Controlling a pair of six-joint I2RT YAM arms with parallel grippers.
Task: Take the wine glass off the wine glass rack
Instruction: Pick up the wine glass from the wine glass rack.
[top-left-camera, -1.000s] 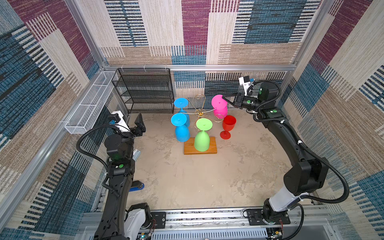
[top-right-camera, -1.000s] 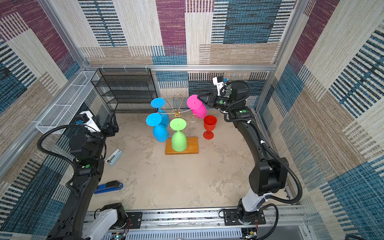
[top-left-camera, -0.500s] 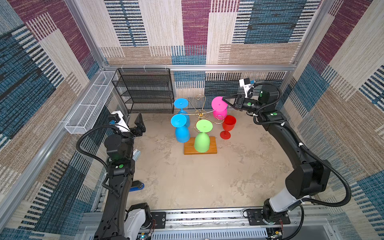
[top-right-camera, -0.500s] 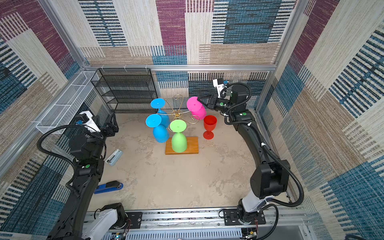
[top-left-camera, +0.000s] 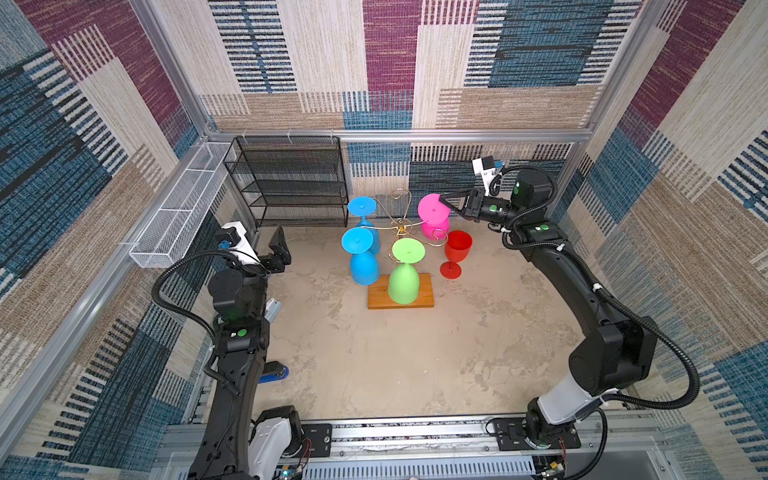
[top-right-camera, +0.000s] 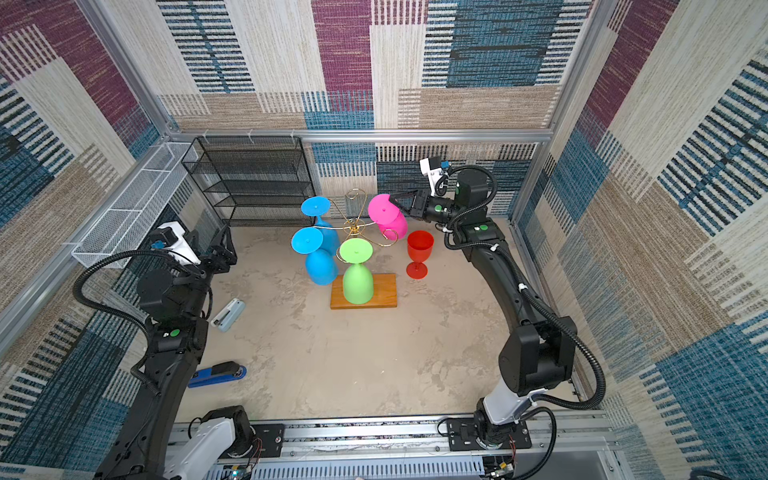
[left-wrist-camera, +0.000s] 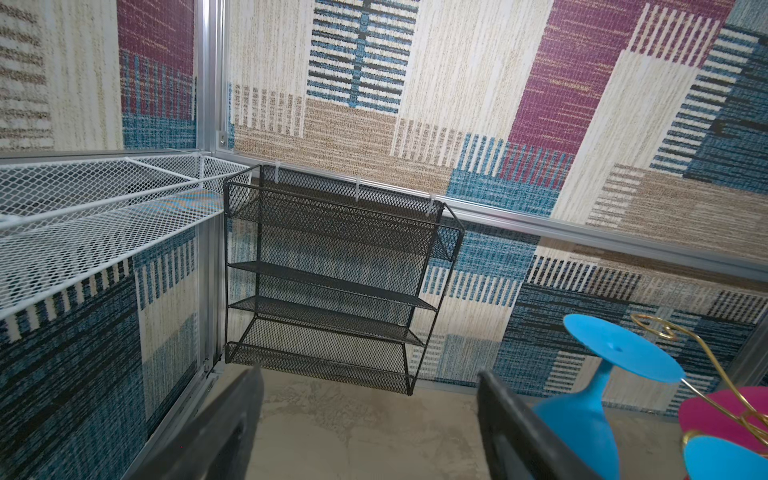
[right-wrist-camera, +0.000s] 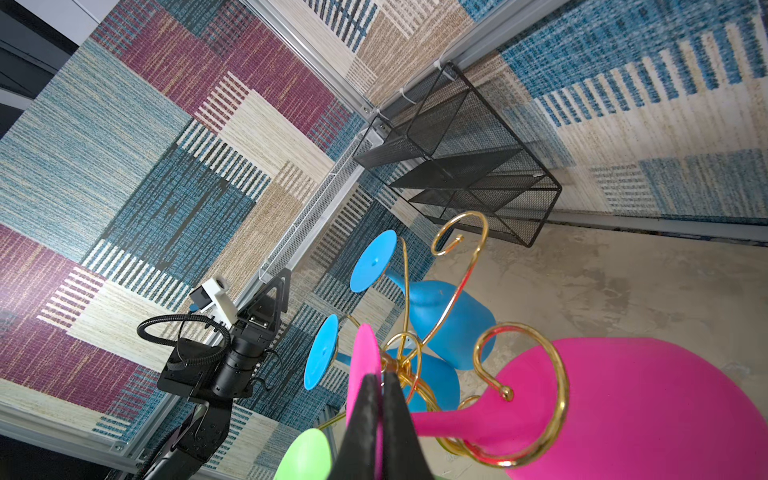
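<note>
Wine glass (top-left-camera: 434, 214), bright pink, upside down, foot in right claw (top-left-camera: 443, 199)

The left arm (top-left-camera: 237, 299) and right arm (top-left-camera: 557, 266) are matte black with rounded joint housings — each bears green dots (top-left-camera: 242, 332), a ribbed black cable (top-left-camera: 166, 274), a white base segment (top-left-camera: 561, 401) and a white wrist camera (top-left-camera: 484, 166); the left gripper (left-wrist-camera: 368, 372) and right gripper (right-wrist-camera: 382, 376) have black wedge-shaped fingers

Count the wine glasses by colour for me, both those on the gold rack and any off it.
blue wine glasses: 2
green wine glass: 1
pink wine glass: 1
red wine glass: 1
Total: 5
</note>
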